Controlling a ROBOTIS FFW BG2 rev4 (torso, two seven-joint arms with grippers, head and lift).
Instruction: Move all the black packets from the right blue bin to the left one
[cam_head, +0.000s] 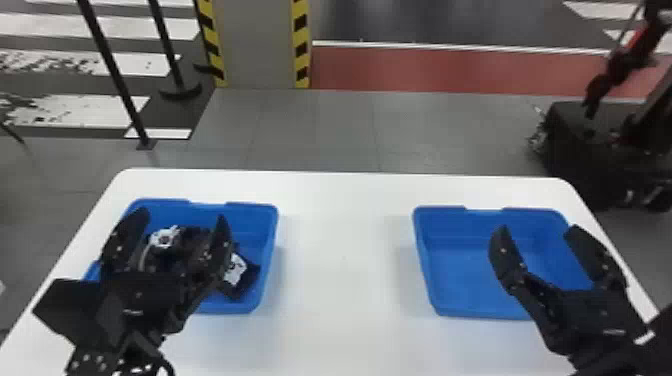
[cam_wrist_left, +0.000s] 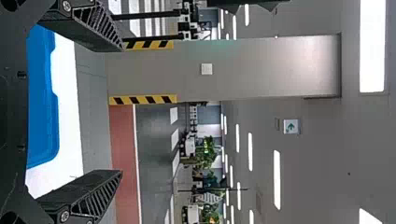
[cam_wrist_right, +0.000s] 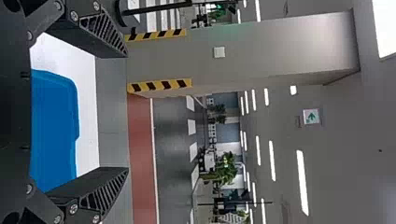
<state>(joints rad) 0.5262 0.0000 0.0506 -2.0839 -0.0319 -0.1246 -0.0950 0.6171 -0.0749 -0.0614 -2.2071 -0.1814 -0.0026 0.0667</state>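
In the head view my left gripper (cam_head: 182, 225) stands open above the left blue bin (cam_head: 272, 240), which holds several black packets (cam_head: 247, 286) with white labels, partly hidden behind the gripper. My right gripper (cam_head: 537, 235) is open over the right blue bin (cam_head: 450, 280), whose visible floor is bare. In the left wrist view the fingers of my left gripper (cam_wrist_left: 119, 109) are spread wide, with the left bin (cam_wrist_left: 42, 107) behind them. The right wrist view has my right gripper (cam_wrist_right: 127, 112) with nothing between its fingers and the right bin (cam_wrist_right: 56, 130) beyond.
Both bins stand on a white table (cam_head: 345, 250), with a wide gap between them. Past the far table edge are a grey pillar (cam_head: 257, 45) with striped edges, black posts (cam_head: 112, 70) and dark equipment (cam_head: 580, 145) on the floor at the right.
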